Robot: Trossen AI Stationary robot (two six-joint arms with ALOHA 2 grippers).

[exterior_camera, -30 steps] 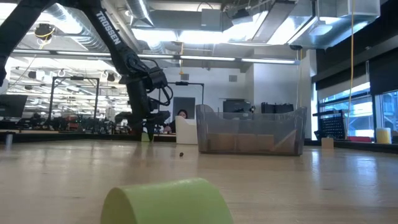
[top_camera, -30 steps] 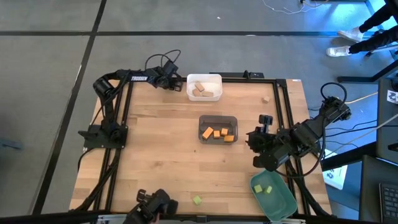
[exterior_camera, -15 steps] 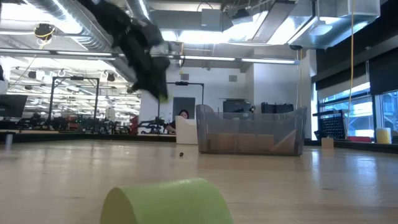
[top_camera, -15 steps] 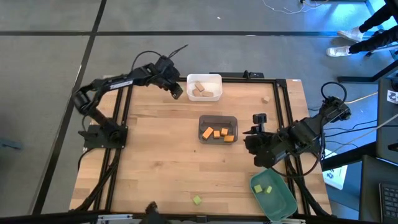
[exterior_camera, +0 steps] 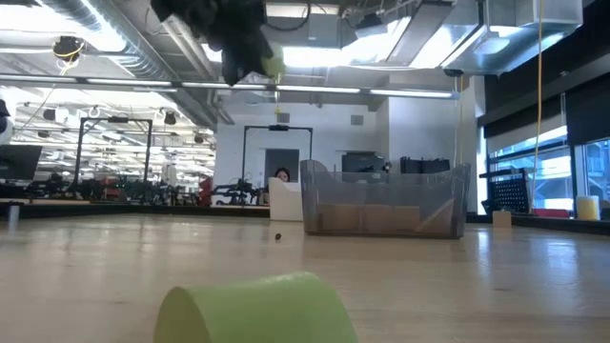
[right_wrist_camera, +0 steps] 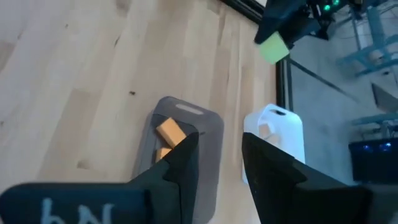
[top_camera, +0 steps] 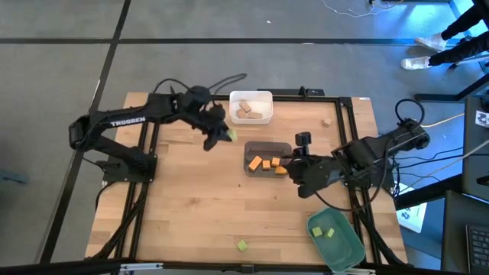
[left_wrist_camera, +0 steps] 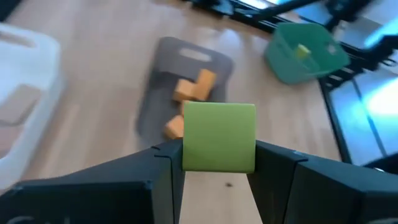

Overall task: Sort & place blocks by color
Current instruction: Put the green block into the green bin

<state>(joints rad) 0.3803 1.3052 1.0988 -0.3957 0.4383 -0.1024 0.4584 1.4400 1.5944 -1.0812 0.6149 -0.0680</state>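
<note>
My left gripper [top_camera: 221,131] is shut on a light green block [left_wrist_camera: 219,134], high above the table between the white bin [top_camera: 250,107] and the dark grey bin [top_camera: 267,158]. In the low view the gripper [exterior_camera: 243,43] and the block [exterior_camera: 274,65] show near the top. My right gripper [top_camera: 290,162] is open and empty at the grey bin's right end; its fingers [right_wrist_camera: 186,158] look over that bin [right_wrist_camera: 186,143]. Several orange blocks [top_camera: 267,163] lie in the grey bin, tan blocks [top_camera: 244,111] in the white bin, and two green blocks [top_camera: 328,231] in the green bin [top_camera: 336,238]. My left gripper pinches the green block by two opposite sides [left_wrist_camera: 185,146] between its two fingers. The block's front face sticks out past the fingertips. The fingers slant down toward the table's right side. The block is lifted clear of the table.
A loose green block [top_camera: 242,245] lies near the table's near edge and fills the foreground of the low view [exterior_camera: 253,305]. A loose tan block [top_camera: 326,121] lies at the far right. Bare wood stretches across the table's left half and middle.
My left gripper has risen from the table's far edge beside the white bin with the green block and swung toward the table's middle, near the grey bin. My right gripper has moved toward the table's left, up to the grey bin's right end.
</note>
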